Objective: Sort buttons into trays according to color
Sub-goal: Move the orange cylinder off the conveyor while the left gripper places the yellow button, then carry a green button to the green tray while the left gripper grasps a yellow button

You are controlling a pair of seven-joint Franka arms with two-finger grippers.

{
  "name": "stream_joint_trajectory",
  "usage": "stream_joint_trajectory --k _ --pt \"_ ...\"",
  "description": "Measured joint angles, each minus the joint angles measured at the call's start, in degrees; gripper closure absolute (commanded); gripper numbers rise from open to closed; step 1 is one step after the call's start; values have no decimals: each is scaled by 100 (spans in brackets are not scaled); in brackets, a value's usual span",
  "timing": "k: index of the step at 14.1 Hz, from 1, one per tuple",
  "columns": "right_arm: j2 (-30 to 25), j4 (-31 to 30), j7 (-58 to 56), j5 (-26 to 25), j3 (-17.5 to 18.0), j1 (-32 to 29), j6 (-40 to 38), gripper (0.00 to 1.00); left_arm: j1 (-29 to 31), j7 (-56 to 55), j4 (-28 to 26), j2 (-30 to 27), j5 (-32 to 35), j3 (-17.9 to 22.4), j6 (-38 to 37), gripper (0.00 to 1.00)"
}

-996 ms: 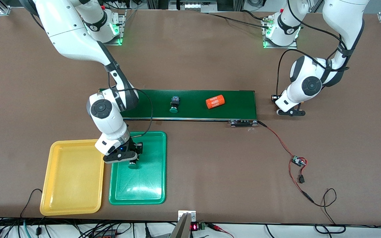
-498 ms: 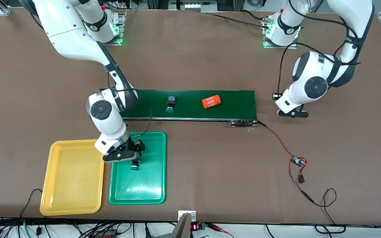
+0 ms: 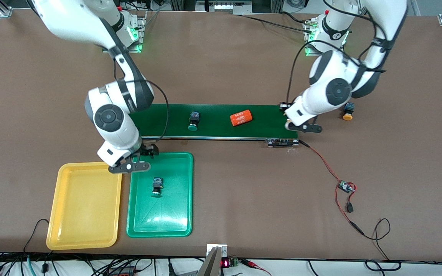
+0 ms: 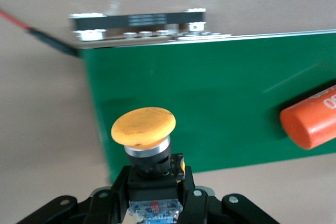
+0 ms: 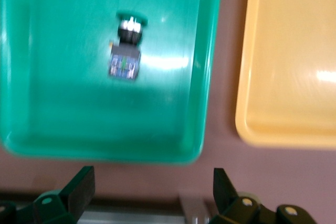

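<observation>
Our right gripper (image 3: 144, 153) hangs with its fingers (image 5: 81, 184) spread wide and empty, over the edge of the green tray (image 3: 182, 226) that lies closest to the belt. In that tray a green button (image 3: 156, 186) lies on its side, free of the fingers, its cap pointing toward the worktop edge closest to the front camera. The yellow tray (image 3: 58, 237) sits just beside the green one, toward the right arm's end of the worktop, both close to that same edge. Our left gripper (image 4: 152, 203) is clamped on the black-and-blue body of a yellow button (image 4: 143, 127), whose cap sticks out past the fingertips, and it holds this over the end of the belt (image 3: 213, 132) that points to the left arm's end of the worktop. A second green button (image 3: 193, 120) lies on the belt about midway along it, and an orange cylinder (image 3: 241, 118) with white print lies on the belt between that button and our left gripper. Another yellow button (image 3: 347, 112) rests on the bare worktop just off the belt's end, toward the left arm's end.
</observation>
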Motion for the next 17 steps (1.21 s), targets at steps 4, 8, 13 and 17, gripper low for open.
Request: stream_joint_trajectory --k 4,8,13,17 --pt "-766 -815 11 401 76 11 -117 0 -122 -136 -1 416 0 0 319 0" --pt "-1437 -2136 657 433 102 158 736 0 -54 -136 113 281 0 12 202 0" --pt "-1557 -2697 1785 434 136 890 1227 0 210 -131 521 -381 196 586 -1511 0" --pt "-1554 -2705 1793 433 134 974 1244 0 428 5 472 -404 1424 1088 -2166 0"
